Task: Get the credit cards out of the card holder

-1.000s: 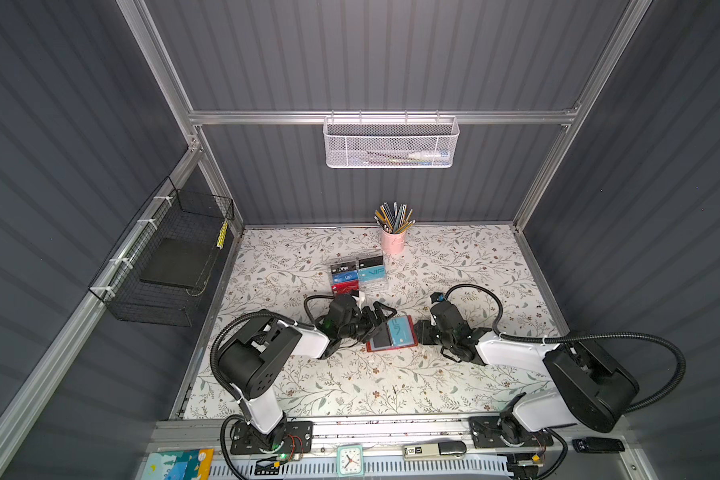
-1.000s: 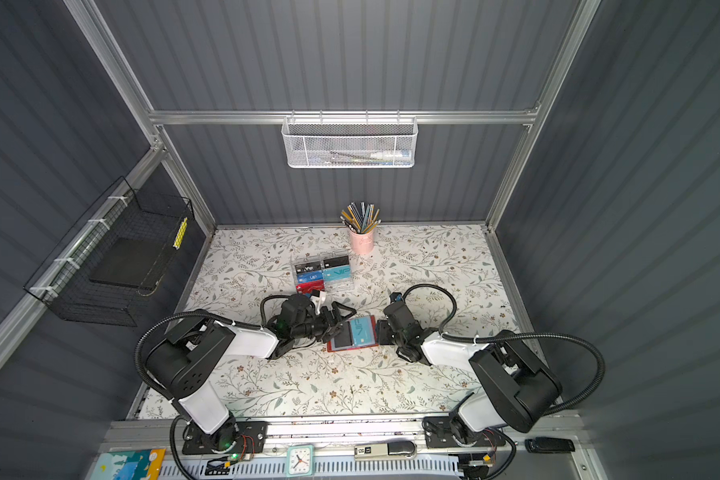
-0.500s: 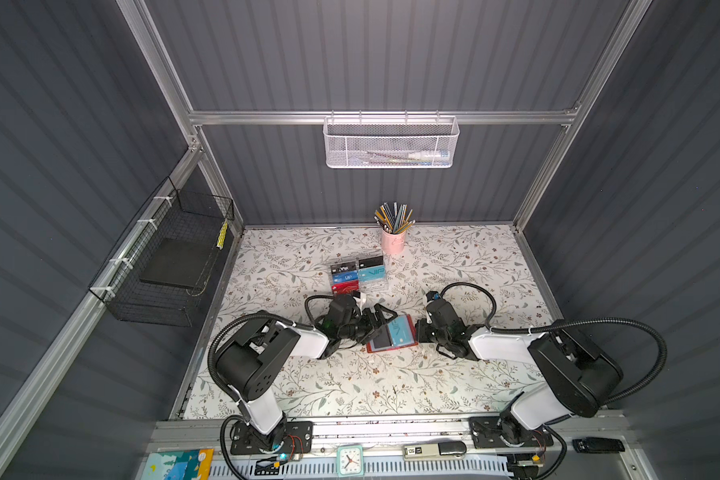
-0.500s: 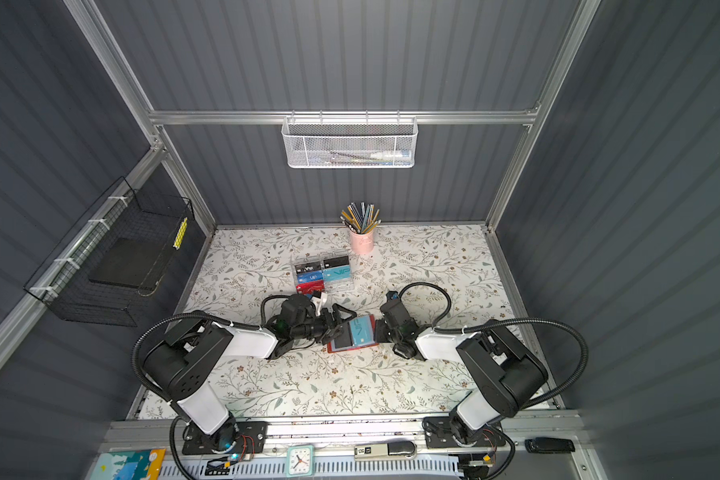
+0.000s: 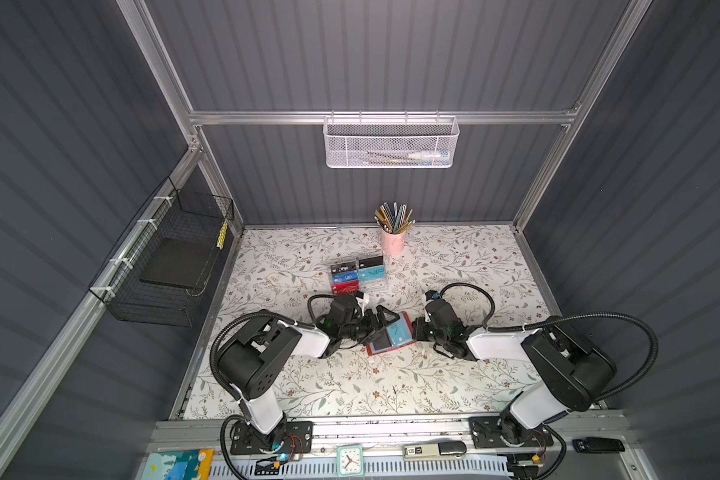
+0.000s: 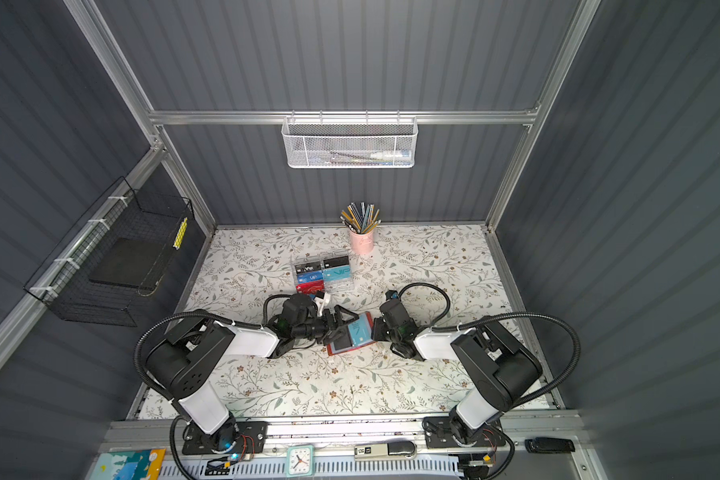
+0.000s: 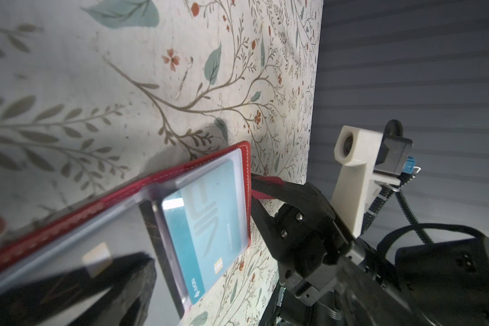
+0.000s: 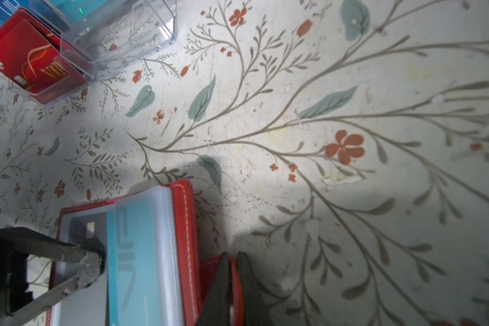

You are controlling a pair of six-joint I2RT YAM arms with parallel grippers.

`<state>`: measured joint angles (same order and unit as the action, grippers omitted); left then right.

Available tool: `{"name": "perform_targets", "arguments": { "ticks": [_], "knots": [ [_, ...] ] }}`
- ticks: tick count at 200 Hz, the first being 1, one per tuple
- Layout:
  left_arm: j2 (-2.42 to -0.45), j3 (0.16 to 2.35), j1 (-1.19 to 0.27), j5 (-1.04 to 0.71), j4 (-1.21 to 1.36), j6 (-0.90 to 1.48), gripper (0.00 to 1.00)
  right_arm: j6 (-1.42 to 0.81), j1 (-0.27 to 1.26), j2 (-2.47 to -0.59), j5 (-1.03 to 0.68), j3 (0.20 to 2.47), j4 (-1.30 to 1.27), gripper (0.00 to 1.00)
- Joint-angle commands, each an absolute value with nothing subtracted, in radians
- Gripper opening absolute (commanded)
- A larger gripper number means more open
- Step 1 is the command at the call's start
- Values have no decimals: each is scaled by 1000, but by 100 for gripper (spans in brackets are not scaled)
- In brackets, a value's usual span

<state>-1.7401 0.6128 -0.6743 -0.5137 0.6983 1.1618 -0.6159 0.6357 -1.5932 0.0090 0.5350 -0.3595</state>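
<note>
Card holder (image 8: 185, 225) lies open on the counter (image 5: 350, 386), mid-workspace between the two arms. Red cover is down and the clear sleeves face up.

Right hand (image 8: 232, 259) is clenched on the red snap tab (image 7: 266, 180), which sticks out from the holder's edge on that arm's side. The jaws are almost together with the tab pinched between them, and you can see this in both wrist views. The hand sits low, close to the counter.

Left hand (image 5: 382, 326) is spread wide and grasps nothing. One of its fingertips (image 8: 88, 262) presses down on the clear sleeve, right beside the long edge of the teal card (image 8: 133, 254). The wrist views don't show you where the other fingertip sits.

The teal card is in the top sleeve on the page nearer the right hand, with its pale lettering facing up. A dark card (image 7: 148, 225) sits in the sleeve on the page under the left hand, partly covered by that finger. Whether either card has slid any way out of its pocket — cannot tell from these views.

Behind the holder and well apart from it stands a clear box (image 5: 358, 274) holding more cards, with a red VIP card (image 8: 34, 62) in a front compartment. A pink cup (image 5: 393, 243) of pencils stands farther back, near the rear wall.
</note>
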Motion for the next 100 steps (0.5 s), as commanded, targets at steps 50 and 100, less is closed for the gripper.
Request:
{"name": "perform_targets", "arguments": {
  "ticks": [50, 100],
  "knots": [
    [-1786, 600, -687, -512, 770, 1186, 100, -641, 637, -1628, -16, 492, -343, 0],
    [-1814, 565, -688, -485, 838, 1194, 100, -653, 637, -1638, -35, 482, -369, 0]
  ]
}}
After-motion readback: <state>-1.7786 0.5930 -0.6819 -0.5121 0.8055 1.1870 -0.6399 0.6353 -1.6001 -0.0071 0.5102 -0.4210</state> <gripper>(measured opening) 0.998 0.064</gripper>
